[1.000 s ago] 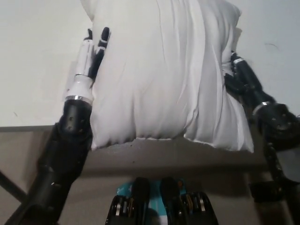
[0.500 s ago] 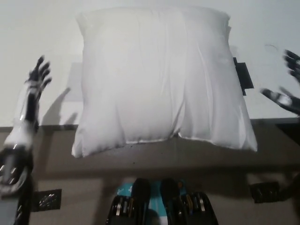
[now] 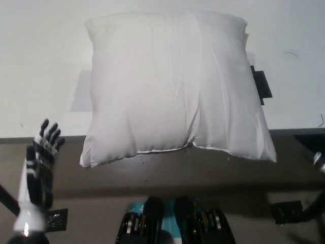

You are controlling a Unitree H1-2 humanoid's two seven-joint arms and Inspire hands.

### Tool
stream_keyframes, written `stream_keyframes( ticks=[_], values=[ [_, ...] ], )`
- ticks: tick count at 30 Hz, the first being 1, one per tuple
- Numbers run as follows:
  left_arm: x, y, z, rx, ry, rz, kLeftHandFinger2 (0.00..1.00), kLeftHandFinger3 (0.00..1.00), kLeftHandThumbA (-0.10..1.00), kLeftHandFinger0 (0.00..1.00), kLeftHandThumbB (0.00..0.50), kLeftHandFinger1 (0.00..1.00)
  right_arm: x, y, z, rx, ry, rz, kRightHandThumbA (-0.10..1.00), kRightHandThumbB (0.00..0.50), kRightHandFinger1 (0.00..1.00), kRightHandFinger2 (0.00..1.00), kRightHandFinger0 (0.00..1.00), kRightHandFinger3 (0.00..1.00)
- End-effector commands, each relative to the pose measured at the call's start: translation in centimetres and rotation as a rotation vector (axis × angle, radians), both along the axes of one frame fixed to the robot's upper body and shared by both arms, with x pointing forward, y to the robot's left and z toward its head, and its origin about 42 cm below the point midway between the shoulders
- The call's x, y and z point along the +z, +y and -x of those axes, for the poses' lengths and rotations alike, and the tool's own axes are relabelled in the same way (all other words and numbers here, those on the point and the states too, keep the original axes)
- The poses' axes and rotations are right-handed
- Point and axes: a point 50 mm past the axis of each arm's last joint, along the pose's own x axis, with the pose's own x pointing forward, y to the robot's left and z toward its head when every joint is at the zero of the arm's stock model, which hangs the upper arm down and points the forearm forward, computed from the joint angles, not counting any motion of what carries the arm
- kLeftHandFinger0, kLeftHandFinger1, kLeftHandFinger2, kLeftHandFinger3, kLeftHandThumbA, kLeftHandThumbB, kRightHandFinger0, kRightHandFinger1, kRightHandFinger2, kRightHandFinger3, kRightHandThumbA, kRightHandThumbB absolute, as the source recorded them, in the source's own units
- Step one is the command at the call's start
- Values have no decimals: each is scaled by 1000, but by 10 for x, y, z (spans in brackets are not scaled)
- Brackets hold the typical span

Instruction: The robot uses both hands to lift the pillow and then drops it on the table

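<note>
One left hand [image 3: 40, 162] shows clearly, low at the picture's left edge below the table's near edge, forearm upright, fingers [image 3: 49, 133] spread and pointing up toward the table, holding nothing and well apart from the pillow. Right hand [image 3: 319, 161] is only a sliver at the right edge, near the table's front line; can't tell how its fingers stand. Small dark patch [image 3: 55, 217] on the floor beside the left forearm, another dark bracket-like piece [image 3: 285, 211] low right; no readable writing on either, too small and blurred. No brand, label or text legible anywhere. Floor strip in front of the table is grey-brown. White pillow [image 3: 170, 86] lies flat on the white table [image 3: 40, 61], near its front edge, its two near corners hanging slightly past that edge over the darker floor strip. Pillow is roughly square, creased lengthwise, with a fold running down right of centre. Dark rectangular tag or tape piece [image 3: 260, 84] on the table sticks out from under the pillow's right side, touching it. Neither hand touches the pillow.
</note>
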Motion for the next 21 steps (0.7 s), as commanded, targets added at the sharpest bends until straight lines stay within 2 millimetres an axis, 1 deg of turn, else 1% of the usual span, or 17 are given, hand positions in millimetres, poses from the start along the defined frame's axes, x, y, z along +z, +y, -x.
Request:
stream_keyframes(
  ticks=[1,2,3,4,5,6,8,9,10,11,12,14,16,17,18,20,21],
  values=[
    [-1,-18,28,98,-185,-52,1000,1000,1000,1000,236,1000,-33,25,29,-85,-100,78,1000,175,1000,1000,1000,1000],
    [-5,-19,29,101,-172,-43,1000,1000,1000,1000,229,1000,-41,28,31,-87,-83,78,1000,176,1000,1000,1000,1000],
    [-14,-25,32,113,-138,-26,1000,1000,1000,1000,203,1000,-59,31,37,-97,-45,114,1000,157,1000,1000,1000,1000],
    [-22,-33,31,115,-109,-12,1000,1000,1000,1000,195,1000,-74,29,47,-118,-22,170,1000,150,1000,1000,1000,1000],
    [-27,-38,32,107,-89,-3,1000,1000,1000,1000,197,1000,-83,26,54,-135,-3,195,1000,172,1000,1000,1000,1000],
    [-39,-44,39,97,-44,-5,1000,1000,1000,1000,163,1000,-105,19,68,-140,43,239,1000,182,1000,1000,1000,1000],
    [-47,-42,48,101,-14,-2,1000,1000,1000,1000,148,1000,-120,17,76,-113,83,244,1000,181,1000,1000,1000,1000],
    [-50,-40,54,103,-1,-2,1000,1000,1000,1000,140,1000,-129,16,78,-84,104,226,1000,152,1000,1000,1000,1000],
    [-52,-36,59,109,9,-14,1000,1000,1000,1000,137,1000,-135,18,78,-64,113,219,1000,143,1000,1000,1000,1000],
    [-55,-33,61,106,20,-26,1000,1000,1000,1000,162,1000,-138,18,76,-47,129,244,1000,151,1000,1000,1000,1000],
    [-56,-31,60,94,26,-39,1000,1000,1000,1000,171,1000,-139,16,72,-26,138,263,1000,164,1000,1000,1000,1000],
    [-56,-30,54,96,22,-43,1000,1000,1000,1000,126,1000,-143,11,69,4,171,223,1000,168,1000,1000,1000,1000],
    [-55,-30,49,93,20,-44,1000,1000,1000,1000,131,1000,-143,10,68,9,181,215,1000,174,1000,1000,1000,1000],
    [-57,-30,47,89,26,-50,1000,1000,1000,1000,134,1000,-142,10,68,17,187,221,1000,143,1000,1000,1000,1000],
    [-58,-29,47,81,32,-57,1000,1000,1000,1000,135,1000,-142,12,69,28,190,227,1000,132,1000,1000,1000,1000],
    [-59,-30,48,67,33,-55,1000,1000,1000,1000,144,1000,-146,14,71,29,217,179,1000,154,1000,1000,1000,1000],
    [-61,-29,50,68,41,-57,1000,1000,1000,1000,168,1000,-148,16,74,32,228,163,1000,180,1000,1000,1000,1000]
  ],
)
